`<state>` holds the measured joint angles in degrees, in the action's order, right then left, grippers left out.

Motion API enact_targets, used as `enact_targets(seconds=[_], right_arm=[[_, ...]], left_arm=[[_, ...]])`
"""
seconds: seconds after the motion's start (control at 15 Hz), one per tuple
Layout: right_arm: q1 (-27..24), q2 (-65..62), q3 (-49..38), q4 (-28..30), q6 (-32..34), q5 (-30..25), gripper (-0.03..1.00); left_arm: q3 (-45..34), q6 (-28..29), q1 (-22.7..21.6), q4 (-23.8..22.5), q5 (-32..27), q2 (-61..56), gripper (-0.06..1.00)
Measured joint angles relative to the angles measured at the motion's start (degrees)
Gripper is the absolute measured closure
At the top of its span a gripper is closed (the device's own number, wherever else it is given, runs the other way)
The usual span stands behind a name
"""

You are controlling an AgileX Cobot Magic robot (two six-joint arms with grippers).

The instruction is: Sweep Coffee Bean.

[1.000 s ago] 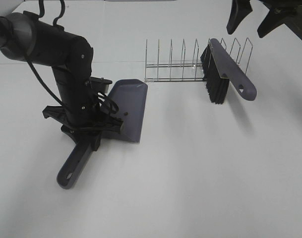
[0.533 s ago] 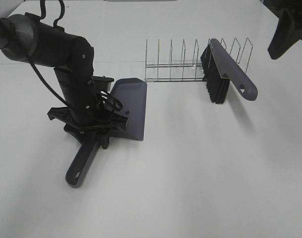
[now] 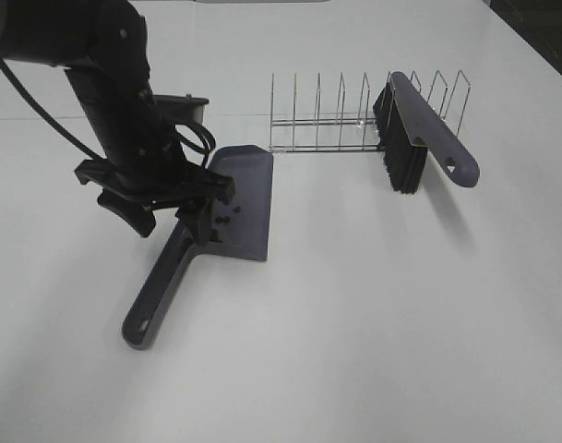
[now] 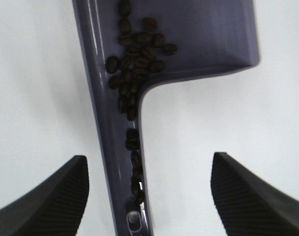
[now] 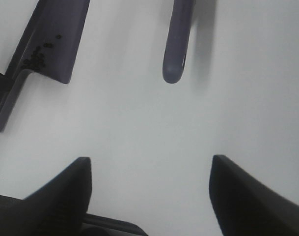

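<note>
The white counter (image 3: 373, 332) carried one wire rack (image 3: 354, 115) at the far side, one brush (image 3: 419, 138) leaning at the rack's right end with its handle pointing near and right, and one purple dustpan (image 3: 248, 198) left of centre. The dustpan lay flat, its long axis running from the pan at the far end to the handle tip at the near left.

The left hand (image 4: 149, 191) hung directly over the dustpan handle, its two fingers spread to either side of the handle and touching nothing, so it was released. The right hand (image 5: 149, 191) was out of the high view; its wrist view showed both fingers apart over bare counter, grasping nothing, well away from the dustpan.

The coffee beans (image 4: 137, 54), roughly two dozen or a few more, sat inside the dustpan, clustered in the pan's back corner and strung down the handle channel. None showed loose on the counter, so the sweeping looked finished. The left arm was far nearer to them.
</note>
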<state>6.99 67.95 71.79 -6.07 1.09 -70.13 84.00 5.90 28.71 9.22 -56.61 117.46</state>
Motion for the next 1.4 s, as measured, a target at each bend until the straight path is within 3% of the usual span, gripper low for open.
enact_targets(seconds=[0.07, 0.27, 0.47, 0.67, 0.8, 1.07, 1.33, 1.4], right_arm=[[0.0, -2.23, -2.23, 0.11, 0.0, 0.0, 0.41], [0.0, -5.21, -4.98, 0.11, 0.0, 0.0, 0.41], [0.0, -8.54, -6.47, 0.11, 0.29, 0.06, 0.41], [0.0, -13.24, -8.59, 0.11, 0.97, 0.06, 0.41], [0.0, -19.88, -11.46, 0.11, 1.03, 0.0, 0.41], [0.0, -25.73, -13.41, 2.58, 1.09, -0.06, 0.41], [0.0, -31.23, -16.9, 3.04, 1.6, 0.0, 0.41], [0.0, -35.64, -20.8, 3.21, 1.72, 0.0, 0.41]], left_arm=[[0.11, -3.61, -5.39, 2.86, -1.09, -3.67, 0.32], [0.11, -5.9, -18.11, 0.46, -1.43, -9.68, 0.32], [-3.72, -5.9, -21.89, -2.86, -2.92, -17.13, 0.32], [-13.98, -4.64, -21.89, -5.33, -3.09, -27.9, 0.32], [-21.08, -4.18, -25.27, -8.54, -3.21, -41.02, 0.32], [-22.29, -7.68, -36.5, -8.77, -4.93, -47.38, 0.32], [-30.08, -11.34, -37.01, -4.3, -3.21, -57.64, 0.32], [-37.01, -12.26, -37.01, -2.41, -1.95, -66.29, 0.32]])
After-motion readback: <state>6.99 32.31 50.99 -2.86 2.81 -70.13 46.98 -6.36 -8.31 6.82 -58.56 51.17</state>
